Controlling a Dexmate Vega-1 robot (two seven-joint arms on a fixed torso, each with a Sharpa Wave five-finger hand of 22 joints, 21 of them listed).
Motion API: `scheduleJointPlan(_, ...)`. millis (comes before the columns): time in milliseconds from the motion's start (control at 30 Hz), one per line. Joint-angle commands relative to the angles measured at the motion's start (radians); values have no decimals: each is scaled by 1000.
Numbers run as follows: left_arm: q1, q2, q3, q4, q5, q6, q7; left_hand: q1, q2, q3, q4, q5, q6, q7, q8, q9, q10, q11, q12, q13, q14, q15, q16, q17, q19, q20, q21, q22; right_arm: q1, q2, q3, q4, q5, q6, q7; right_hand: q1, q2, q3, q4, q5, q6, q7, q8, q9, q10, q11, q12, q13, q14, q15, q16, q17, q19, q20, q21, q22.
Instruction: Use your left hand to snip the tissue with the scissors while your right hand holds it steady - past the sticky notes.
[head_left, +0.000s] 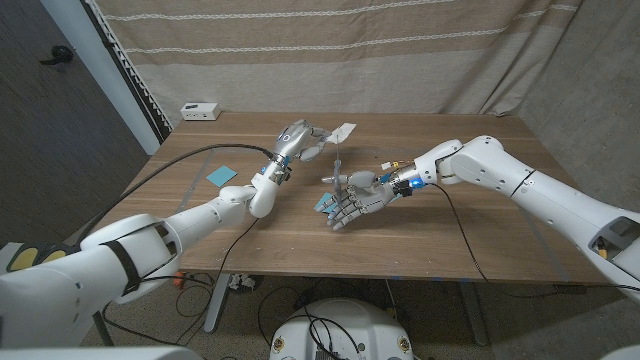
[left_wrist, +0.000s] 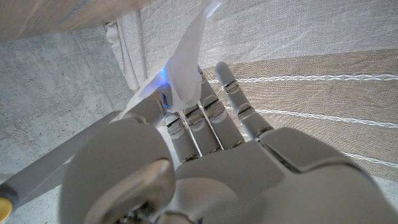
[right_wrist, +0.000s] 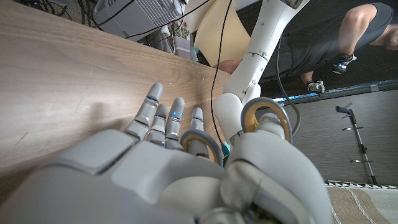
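Before a striped curtain (head_left: 400, 50), the wooden table (head_left: 480, 240) carries both arms to its middle. The left hand (head_left: 298, 138) pinches the tissue (head_left: 345, 130) aloft past the blue sticky note (head_left: 222, 176), presenting an edge. The right hand (head_left: 355, 200), fingers mostly extended, seems to hold the scissors (head_left: 338, 165) upright beneath, roles apparently swapped.

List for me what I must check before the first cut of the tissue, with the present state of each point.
1. Tissue held up off the table: ok, the left hand pinches it.
2. Scissors in a hand: ok, their loops sit on the right hand.
3. Hands as the task assigns them: not ok, they are swapped.
4. Blades open: cannot tell.
5. Blue sticky note away from both hands: ok.
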Motion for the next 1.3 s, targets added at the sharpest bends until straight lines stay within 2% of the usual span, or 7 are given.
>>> scheduleJointPlan(33,4,5,4,-21,9,9,-7,9,-3,5,3,-1,9,-1,-6,3,11,1,4,1,8,-47,5,4,-2,-120,8,3,7,4,-5,22,-1,7,23,-5,-1,1,-1,-4,9,78,-2,5,6,3,4,5,5,5,0,5,6,8,-1,1)
scheduleJointPlan(467,13,7,5,-33,19,24,-13,9,-3,7,4,-1,6,-2,-15,3,12,2,3,0,10,-47,5,3,-8,-120,18,3,13,9,-8,32,-15,22,32,-7,-3,1,-2,-6,8,78,-4,6,5,3,3,7,7,20,-1,6,5,13,-6,0)
scheduleJointPlan(700,4,-1,13,-16,18,8,-22,8,-4,7,4,-1,4,-1,-19,2,12,1,4,0,10,-47,4,2,-11,-120,22,2,21,6,-13,34,-32,28,36,-8,-3,1,-3,-7,7,78,-6,6,5,3,3,8,7,22,-2,6,4,15,-9,0)
scheduleJointPlan(867,6,-3,9,-21,17,19,-17,20,-2,10,-4,-5,14,-1,-17,2,21,1,7,3,18,-47,8,5,-13,-120,29,3,28,15,-29,49,-37,11,48,-9,-3,1,-3,-8,7,78,-7,6,5,3,3,8,9,20,-2,6,11,9,-8,0)
scheduleJointPlan(1300,7,-3,1,-19,18,43,10,23,-6,13,0,-4,20,-1,-17,3,21,1,6,11,16,-47,8,9,-18,-118,40,3,34,15,-34,59,-39,-15,43,-13,-3,1,-2,-11,10,79,-7,7,7,3,4,10,15,13,-1,6,25,8,-6,1)
